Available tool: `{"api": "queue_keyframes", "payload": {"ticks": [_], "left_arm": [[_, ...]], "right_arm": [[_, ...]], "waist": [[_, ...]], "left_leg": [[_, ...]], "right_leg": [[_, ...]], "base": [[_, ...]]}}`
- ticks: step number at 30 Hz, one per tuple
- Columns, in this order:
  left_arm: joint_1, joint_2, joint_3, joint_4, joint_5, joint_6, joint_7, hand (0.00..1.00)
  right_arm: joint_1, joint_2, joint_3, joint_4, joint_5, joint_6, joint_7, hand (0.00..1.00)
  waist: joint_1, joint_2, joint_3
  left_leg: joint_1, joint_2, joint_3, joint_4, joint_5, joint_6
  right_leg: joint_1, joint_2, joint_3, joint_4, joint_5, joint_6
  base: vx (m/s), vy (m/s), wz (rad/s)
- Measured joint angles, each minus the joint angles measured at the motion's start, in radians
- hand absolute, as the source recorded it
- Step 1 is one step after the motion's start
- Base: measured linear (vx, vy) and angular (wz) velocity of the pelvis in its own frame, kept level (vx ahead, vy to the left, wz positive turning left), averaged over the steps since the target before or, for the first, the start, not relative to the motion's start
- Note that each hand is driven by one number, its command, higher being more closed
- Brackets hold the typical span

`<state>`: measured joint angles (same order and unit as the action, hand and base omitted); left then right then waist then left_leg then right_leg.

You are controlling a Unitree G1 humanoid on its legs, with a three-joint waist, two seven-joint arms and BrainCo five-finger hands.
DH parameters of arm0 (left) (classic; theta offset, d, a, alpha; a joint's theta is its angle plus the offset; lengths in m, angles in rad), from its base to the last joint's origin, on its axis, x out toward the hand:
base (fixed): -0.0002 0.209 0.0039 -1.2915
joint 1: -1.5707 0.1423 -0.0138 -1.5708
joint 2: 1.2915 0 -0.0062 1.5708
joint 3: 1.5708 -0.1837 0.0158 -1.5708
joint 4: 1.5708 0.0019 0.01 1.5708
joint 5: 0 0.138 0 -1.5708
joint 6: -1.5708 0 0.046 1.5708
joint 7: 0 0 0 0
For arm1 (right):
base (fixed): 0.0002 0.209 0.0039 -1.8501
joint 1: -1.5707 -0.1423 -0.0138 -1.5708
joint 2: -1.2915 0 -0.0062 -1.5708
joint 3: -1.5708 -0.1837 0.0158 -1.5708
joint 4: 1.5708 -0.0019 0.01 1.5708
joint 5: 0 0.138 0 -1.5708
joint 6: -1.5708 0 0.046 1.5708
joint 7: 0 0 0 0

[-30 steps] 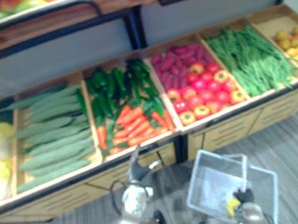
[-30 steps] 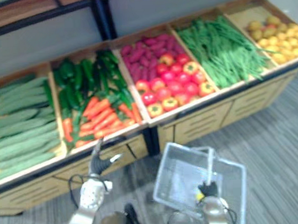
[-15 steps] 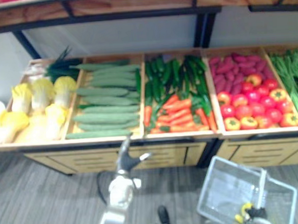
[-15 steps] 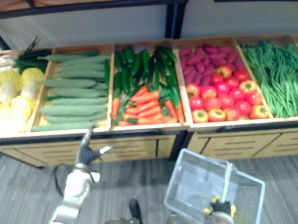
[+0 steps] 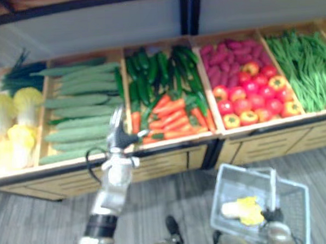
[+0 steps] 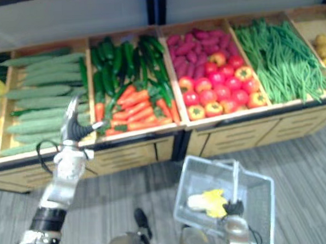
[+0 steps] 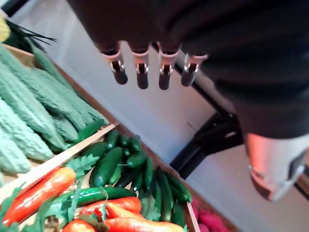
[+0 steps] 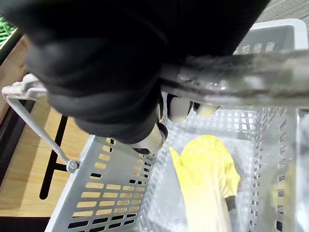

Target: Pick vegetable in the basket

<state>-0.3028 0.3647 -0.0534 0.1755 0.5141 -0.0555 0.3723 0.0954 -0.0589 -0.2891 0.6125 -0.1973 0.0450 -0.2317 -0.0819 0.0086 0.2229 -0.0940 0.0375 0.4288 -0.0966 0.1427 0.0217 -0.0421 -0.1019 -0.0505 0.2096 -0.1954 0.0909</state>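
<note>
A wooden produce stand with side-by-side compartments is seen from above. From its left end to its right, yellow leafy cabbages, long pale green gourds, dark green cucumbers behind orange carrots, purple sweet potatoes behind red and yellow tomatoes, and a heap of green beans are laid out.

The left hand is raised at the stand's front edge, by the divider between the gourds and the carrots. Its fingers are held straight and relaxed, with nothing grasped.

A pale grey perforated plastic basket is carried in front of the stand, below the tomato compartment. Its grey bar handle is gripped by the right hand, whose fingers are curled round it. A yellow and white leafy cabbage lies on the basket's floor.
</note>
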Motion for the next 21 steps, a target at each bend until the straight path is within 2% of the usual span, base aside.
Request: {"api": "queue_keyframes", "payload": {"ticks": [3,4,8,13,16,21], "left_arm": [[-0.091,0.021,-0.023,0.039,0.03,0.017,0.013,0.0],[-0.129,0.036,-0.025,0.067,0.059,0.024,0.017,0.0],[-0.207,0.054,-0.062,0.127,0.06,0.05,0.018,0.0],[-0.268,0.056,-0.1,0.156,0.099,0.06,0.018,0.0],[-0.322,0.08,-0.122,0.184,0.1,0.061,0.018,0.0],[-0.422,0.1,-0.139,0.277,0.1,0.082,0.017,0.0]], "right_arm": [[-0.004,-0.007,0.033,-0.052,0.0,-0.008,-0.001,1.0],[-0.018,-0.008,0.052,-0.065,0.0,-0.018,-0.002,1.0],[-0.032,-0.024,0.103,-0.102,0.0,-0.035,-0.005,1.0],[-0.034,-0.024,0.116,-0.154,0.001,-0.04,-0.006,1.0],[-0.045,-0.028,0.144,-0.2,0.001,-0.051,-0.011,1.0],[-0.073,-0.042,0.162,-0.249,0.002,-0.066,-0.021,1.0]], "waist": [[-0.009,0.008,0.032],[-0.023,0.008,0.053],[-0.024,0.014,0.089],[-0.025,0.028,0.125],[-0.022,0.024,0.18],[-0.022,0.026,0.224]], "left_leg": [[-0.03,0.008,0.002,0.0,0.011,0.0],[-0.038,0.012,0.006,0.0,0.015,-0.004],[-0.064,0.02,0.02,0.0,0.024,-0.014],[-0.096,0.021,0.027,0.0,0.028,-0.013],[-0.099,0.019,0.042,0.0,0.028,-0.016],[-0.156,0.014,0.067,0.0,0.03,-0.021]], "right_leg": [[-0.042,0.007,0.006,0.019,0.003,-0.004],[-0.059,0.011,0.01,0.033,0.002,-0.006],[-0.109,0.018,0.028,0.064,0.0,-0.01],[-0.166,0.017,0.037,0.106,-0.003,-0.014],[-0.198,0.013,0.045,0.152,-0.011,-0.02],[-0.293,0.0,0.055,0.218,-0.023,-0.018]], "base": [[0.0,-0.031,-0.11],[-0.02,-0.042,-0.06],[-0.03,-0.034,-0.13],[-0.02,-0.015,-0.07],[-0.04,-0.01,-0.08],[-0.06,-0.013,-0.07]]}}
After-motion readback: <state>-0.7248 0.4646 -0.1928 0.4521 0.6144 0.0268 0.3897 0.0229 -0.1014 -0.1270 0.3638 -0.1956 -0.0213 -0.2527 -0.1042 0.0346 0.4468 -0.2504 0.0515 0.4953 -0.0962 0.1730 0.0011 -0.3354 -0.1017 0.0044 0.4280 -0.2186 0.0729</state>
